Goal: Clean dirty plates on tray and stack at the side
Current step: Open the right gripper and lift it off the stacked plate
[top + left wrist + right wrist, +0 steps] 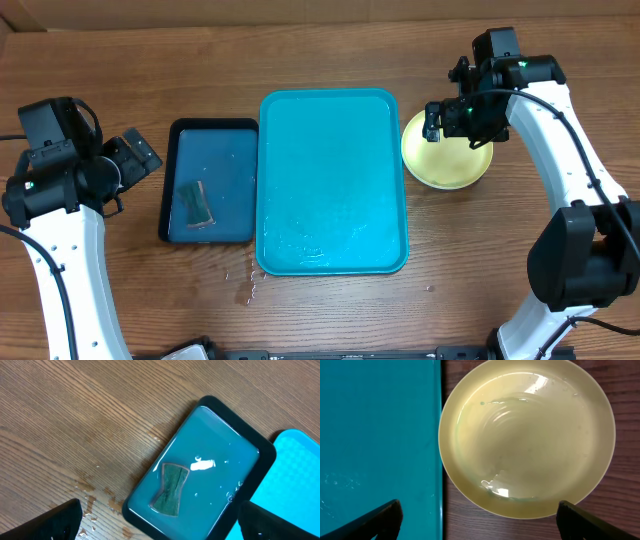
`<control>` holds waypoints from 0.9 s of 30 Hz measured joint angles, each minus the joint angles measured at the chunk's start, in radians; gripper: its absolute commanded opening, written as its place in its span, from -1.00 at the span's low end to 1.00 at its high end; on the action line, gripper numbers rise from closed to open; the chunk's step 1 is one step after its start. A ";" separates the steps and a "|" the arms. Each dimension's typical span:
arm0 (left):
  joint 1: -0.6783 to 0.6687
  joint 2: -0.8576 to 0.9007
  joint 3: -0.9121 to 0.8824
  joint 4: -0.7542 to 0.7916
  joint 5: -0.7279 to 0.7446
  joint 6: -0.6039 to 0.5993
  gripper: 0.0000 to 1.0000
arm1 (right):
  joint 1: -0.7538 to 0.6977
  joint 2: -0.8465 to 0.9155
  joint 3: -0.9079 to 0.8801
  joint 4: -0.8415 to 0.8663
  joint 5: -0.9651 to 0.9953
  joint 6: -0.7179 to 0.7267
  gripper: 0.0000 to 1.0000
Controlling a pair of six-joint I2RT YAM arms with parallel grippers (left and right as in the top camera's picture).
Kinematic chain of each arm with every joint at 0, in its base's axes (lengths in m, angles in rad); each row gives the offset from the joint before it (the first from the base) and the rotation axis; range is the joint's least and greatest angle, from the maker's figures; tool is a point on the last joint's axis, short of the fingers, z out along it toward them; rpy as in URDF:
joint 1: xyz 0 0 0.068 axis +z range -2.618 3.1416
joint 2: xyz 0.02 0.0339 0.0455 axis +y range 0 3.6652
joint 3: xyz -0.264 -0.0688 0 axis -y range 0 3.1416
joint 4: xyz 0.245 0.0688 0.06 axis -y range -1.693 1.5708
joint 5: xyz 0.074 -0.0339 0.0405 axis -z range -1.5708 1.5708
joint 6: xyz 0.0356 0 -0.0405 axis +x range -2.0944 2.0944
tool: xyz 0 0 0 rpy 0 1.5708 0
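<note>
2 trays (pixel 330 180), 1 visible plate (pixel 445 168)

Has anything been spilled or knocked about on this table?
Yes. Small water drops lie spilled on the wooden table, just off the robot-side corners of the dark navy tray and the turquoise tray, whose end there is wet too. Nothing looks broken.

Bright, even overhead light; glare on wet plate (pixel 527 435) and navy tray (pixel 220 440); soft shadows; sharp.
</note>
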 measured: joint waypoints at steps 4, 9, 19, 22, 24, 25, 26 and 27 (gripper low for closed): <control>0.000 0.000 0.000 0.000 0.000 0.000 1.00 | 0.000 0.000 0.000 0.001 0.000 -0.003 0.99; 0.000 0.000 0.000 0.000 0.000 0.000 0.99 | 0.000 0.000 0.000 0.003 0.000 -0.004 1.00; 0.000 0.000 0.000 0.000 0.000 0.000 0.99 | 0.000 0.000 0.000 0.002 0.000 -0.007 0.99; 0.000 0.000 0.000 0.000 0.000 0.000 1.00 | 0.000 -0.005 0.000 0.003 0.000 -0.007 1.00; 0.000 0.000 0.000 0.000 0.000 0.000 1.00 | 0.000 -0.022 -0.001 0.003 0.000 -0.006 1.00; 0.000 0.000 0.000 0.000 0.000 0.000 0.99 | 0.000 -0.036 -0.002 0.002 0.000 -0.007 0.99; 0.000 0.000 0.000 0.000 0.000 0.000 1.00 | 0.000 -0.059 -0.003 0.003 0.000 -0.007 1.00; 0.000 0.000 0.000 0.000 0.000 0.000 1.00 | 0.000 -0.083 -0.003 0.003 0.000 -0.007 1.00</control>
